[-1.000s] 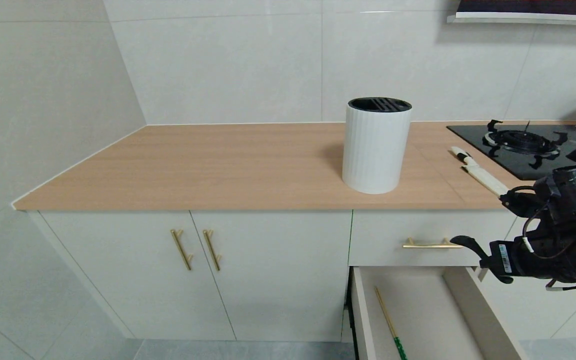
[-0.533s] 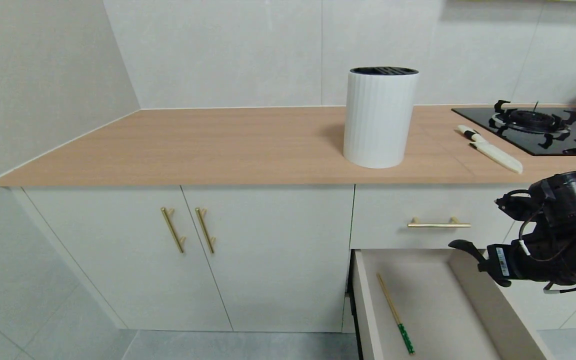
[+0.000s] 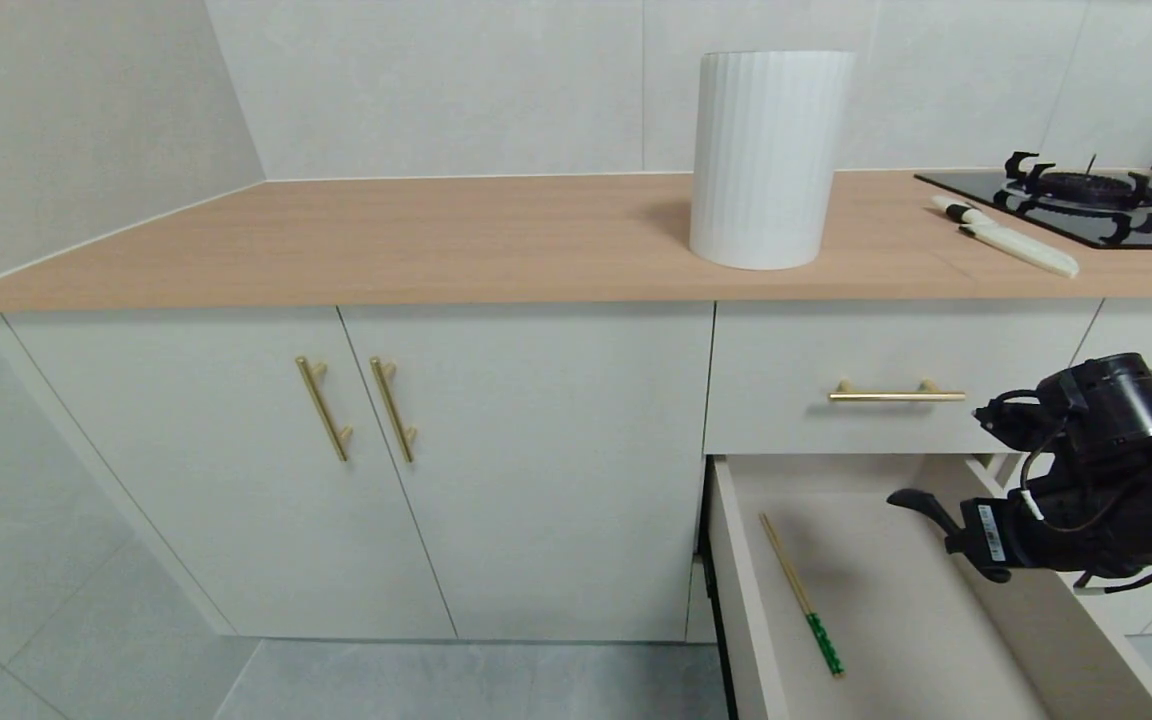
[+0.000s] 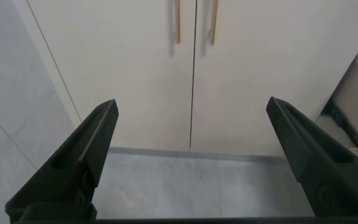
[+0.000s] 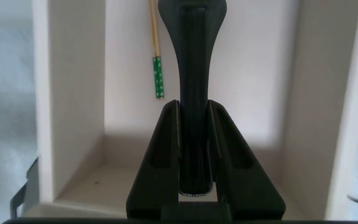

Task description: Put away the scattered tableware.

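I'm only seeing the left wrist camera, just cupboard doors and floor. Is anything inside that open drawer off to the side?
Observer: Yes, chopsticks with green ends lie in the drawer.
Operator: Where's the other gripper?
Observer: The right gripper hangs above the drawer, its fingers shut.
Operator: Is any tableware left on top?
Observer: A knife lies on the counter, between the white holder and the stove.

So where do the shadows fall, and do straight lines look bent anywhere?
Head view: the holder throws a soft shadow leftward on the counter, and the door handles lean outward, likely wide-lens distortion. Right wrist view: the drawer is brightly lit, dimmer at one end. Left wrist view: flat, even light on the doors.
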`<state>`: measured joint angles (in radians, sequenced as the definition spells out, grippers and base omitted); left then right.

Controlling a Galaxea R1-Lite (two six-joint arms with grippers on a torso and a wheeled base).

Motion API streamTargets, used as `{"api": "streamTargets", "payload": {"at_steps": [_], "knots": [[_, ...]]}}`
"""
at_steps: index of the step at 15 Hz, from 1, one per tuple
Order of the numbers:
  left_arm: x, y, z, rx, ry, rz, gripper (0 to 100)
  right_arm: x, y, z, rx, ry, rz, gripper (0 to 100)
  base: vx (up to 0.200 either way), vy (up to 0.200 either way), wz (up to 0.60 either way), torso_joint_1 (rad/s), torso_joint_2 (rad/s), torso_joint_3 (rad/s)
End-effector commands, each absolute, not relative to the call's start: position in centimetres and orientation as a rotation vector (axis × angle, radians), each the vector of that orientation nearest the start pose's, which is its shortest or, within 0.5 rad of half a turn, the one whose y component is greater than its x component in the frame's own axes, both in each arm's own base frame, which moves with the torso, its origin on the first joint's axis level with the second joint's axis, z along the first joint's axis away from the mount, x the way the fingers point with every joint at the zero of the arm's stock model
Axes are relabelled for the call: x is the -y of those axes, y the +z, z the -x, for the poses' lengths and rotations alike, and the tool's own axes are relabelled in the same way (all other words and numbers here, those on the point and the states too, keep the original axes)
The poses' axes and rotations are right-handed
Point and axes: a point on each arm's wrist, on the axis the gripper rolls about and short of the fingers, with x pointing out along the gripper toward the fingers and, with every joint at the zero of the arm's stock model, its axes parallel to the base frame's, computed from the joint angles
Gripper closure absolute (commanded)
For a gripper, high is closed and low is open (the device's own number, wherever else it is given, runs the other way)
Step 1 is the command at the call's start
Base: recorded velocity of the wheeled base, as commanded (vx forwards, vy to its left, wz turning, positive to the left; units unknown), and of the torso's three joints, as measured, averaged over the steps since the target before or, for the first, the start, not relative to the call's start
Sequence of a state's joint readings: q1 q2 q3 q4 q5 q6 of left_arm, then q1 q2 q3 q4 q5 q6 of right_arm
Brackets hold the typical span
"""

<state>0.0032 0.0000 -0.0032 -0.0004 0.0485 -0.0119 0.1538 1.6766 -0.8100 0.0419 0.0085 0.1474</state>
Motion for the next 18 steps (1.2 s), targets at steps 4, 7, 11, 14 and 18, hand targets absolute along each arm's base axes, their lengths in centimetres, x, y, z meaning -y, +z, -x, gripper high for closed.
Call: {"api": "streamTargets", "payload": {"at_steps": [4,7,11,14,18], "knots": [[-0.1,7.6,2.3,0.005,0.052,0.012,0,-4.4,12.1,-27.0,-0.933,0.068,-0.054,100,0.0,0.0,0.0,-0.013,0.2,0.184],[-0.1,7.6,2.3,0.003,0.052,0.012,0,-4.6,10.7,-27.9,-0.954,0.067,-0.051,100,0.0,0.0,0.0,0.001,0.02,0.015],[-0.1,7.6,2.3,0.005,0.052,0.012,0,-5.7,6.3,-29.6,-1.026,0.077,-0.023,100,0.0,0.0,0.0,0.0,0.0,0.0],[-0.1,7.6,2.3,0.005,0.052,0.012,0,-6.3,2.5,-30.7,-1.041,0.02,0.029,100,0.0,0.0,0.0,0.0,0.0,0.0],[-0.1,7.6,2.3,0.005,0.052,0.012,0,-6.6,-1.5,-31.5,-1.029,0.017,0.034,100,0.0,0.0,0.0,0.0,0.0,0.0]]}}
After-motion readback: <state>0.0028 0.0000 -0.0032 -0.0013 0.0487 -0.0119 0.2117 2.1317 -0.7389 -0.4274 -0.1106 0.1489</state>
